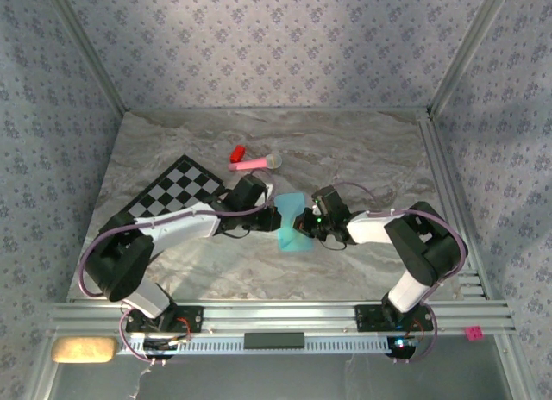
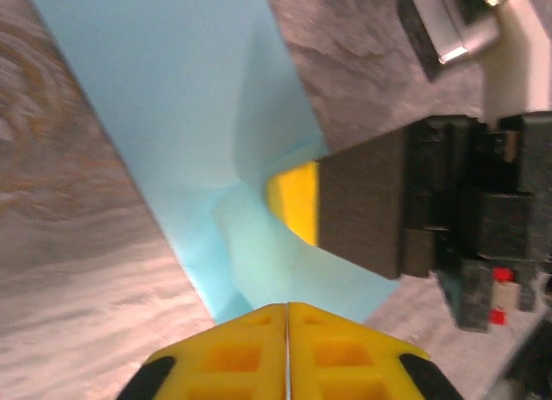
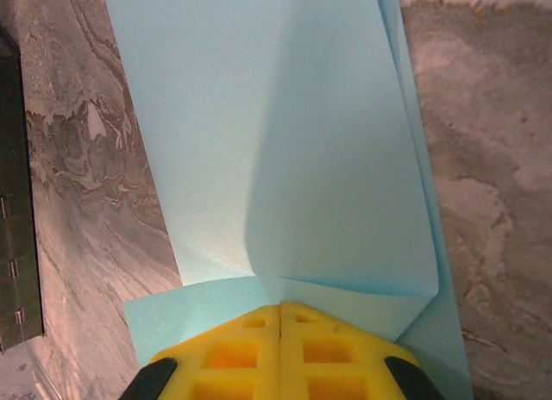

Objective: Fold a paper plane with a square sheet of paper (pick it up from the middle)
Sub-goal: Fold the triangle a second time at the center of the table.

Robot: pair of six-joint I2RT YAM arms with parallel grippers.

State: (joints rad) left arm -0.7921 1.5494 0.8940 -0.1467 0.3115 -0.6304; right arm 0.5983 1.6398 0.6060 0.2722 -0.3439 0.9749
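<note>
Paper: light-blue sheet of paper (image 1: 291, 225), partly folded, lying near the middle of the marble table (image 1: 362, 150), a little closer to its near edge than its far one, between the two arms.
Folds so far: a flap is doubled over the layer beneath, with a soft lengthwise crease showing in the right wrist view. Several edges stack along one side. I can make out no pointed nose.
Left gripper (image 2: 286, 331): yellow fingers pressed together with the sheet well below their tips. As far as I can see, they are empty.
Right gripper (image 3: 280, 331): fingers likewise pressed together, nipping the paper just where the flap's lower edge ends. The left wrist view shows one of its yellow fingers lying on the paper.
Step in hand: I'd judge an early-to-middle fold, with only the right arm on the sheet while the left moves above it. The dart shape looks a long way off.
Next move: it calls for one gripper to anchor the sheet while the other comes down and presses along the crease. The edges need lining up first, since thin paper will likely skew or buckle if both arms pull.
Bystanders: checkered mat (image 1: 177, 191) toward the left edge and pink stick toy (image 1: 254, 164) toward the far edge, both apart from the paper.
</note>
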